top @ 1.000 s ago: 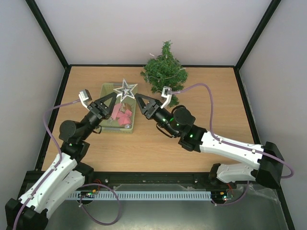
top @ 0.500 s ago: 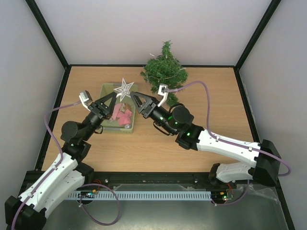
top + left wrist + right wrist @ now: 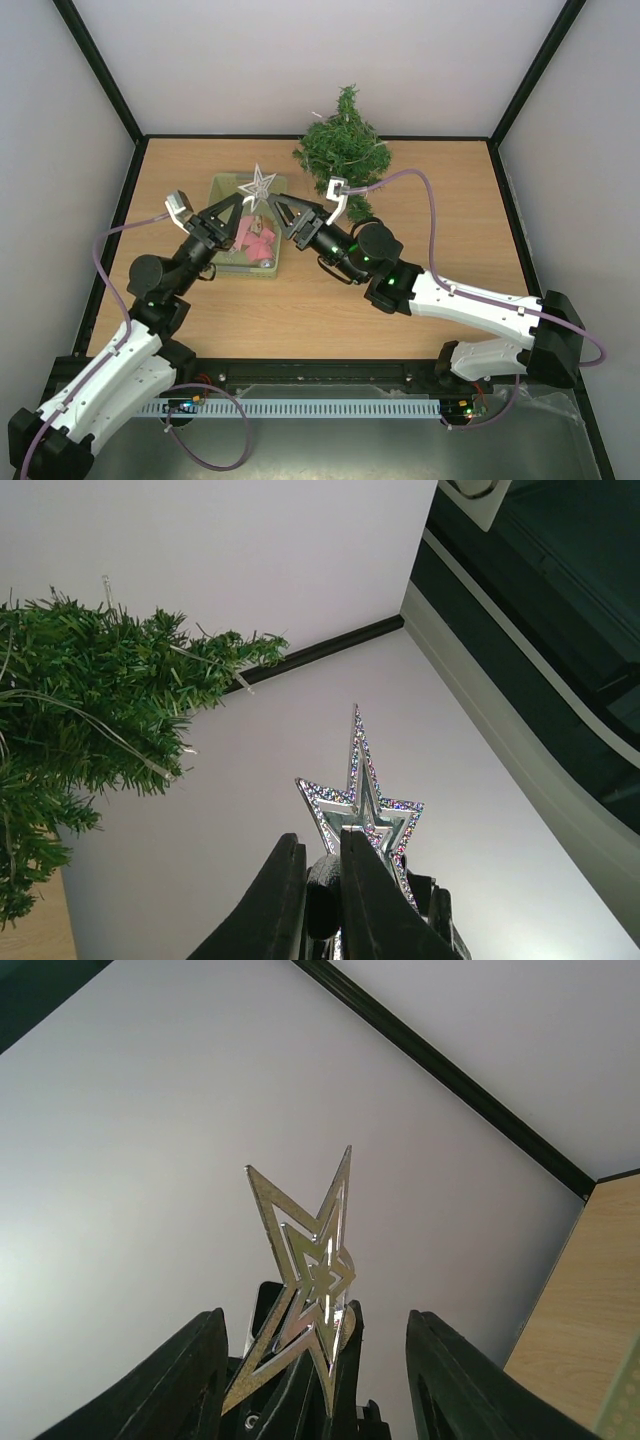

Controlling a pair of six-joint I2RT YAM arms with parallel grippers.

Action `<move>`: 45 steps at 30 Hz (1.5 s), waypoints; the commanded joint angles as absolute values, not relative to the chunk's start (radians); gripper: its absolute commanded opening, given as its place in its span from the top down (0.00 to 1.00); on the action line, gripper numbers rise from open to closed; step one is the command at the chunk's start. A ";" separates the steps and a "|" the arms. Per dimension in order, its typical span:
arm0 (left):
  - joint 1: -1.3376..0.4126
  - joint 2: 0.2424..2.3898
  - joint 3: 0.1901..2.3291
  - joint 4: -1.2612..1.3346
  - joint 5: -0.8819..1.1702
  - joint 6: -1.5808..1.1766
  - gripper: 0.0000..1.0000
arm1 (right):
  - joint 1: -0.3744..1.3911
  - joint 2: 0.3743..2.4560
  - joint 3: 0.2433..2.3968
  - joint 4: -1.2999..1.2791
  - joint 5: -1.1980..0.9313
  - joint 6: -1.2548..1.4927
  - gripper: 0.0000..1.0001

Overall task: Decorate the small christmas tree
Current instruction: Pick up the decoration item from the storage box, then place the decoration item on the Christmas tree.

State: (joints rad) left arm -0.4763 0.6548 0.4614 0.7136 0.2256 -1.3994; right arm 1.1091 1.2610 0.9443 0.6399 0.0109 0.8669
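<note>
Silver glitter all over it: gripped a five-pointed star ornament [image 3: 259, 186] by its foot in the left pincer [image 3: 243, 203], with jaws clamped tight, upright above the far end of a pale green plastic basket [image 3: 224, 183] on the left half of the wooden tabletop [image 3: 470, 200]. Brought the right pincer [image 3: 280, 206] in from the right over the last second, from close by to just beside the star, with its jaws already open along the way. Stood open now, one finger on either side of the star's lower points, with no contact to be made out. Looked like a hand-over in the making: still needed a closing of the right jaws on the star ahead of any release by the left. Left the small bushy dark green christmas tree [image 3: 343, 150] standing at the middle of the tabletop's far edge, just beyond the right pincer, without a topper. Judged the decorating barely begun, with a slip on those thin points as the main risk.
</note>
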 commanded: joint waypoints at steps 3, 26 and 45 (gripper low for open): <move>-0.486 0.632 0.454 0.746 0.206 -1.401 0.97 | 1.128 1.258 0.934 0.667 0.032 0.840 0.53; -0.497 0.620 0.452 0.704 0.169 -1.405 0.97 | 1.136 1.219 0.909 0.675 0.089 0.792 0.52; -0.520 0.624 0.443 0.722 0.152 -1.414 0.97 | 1.136 1.261 0.943 0.672 0.091 0.801 0.70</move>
State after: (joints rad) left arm -0.5121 0.6270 0.4568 0.6758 0.1638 -1.4075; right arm 1.1275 1.2560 0.9161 0.6556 0.0616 0.8181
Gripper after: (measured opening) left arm 0.078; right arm 0.334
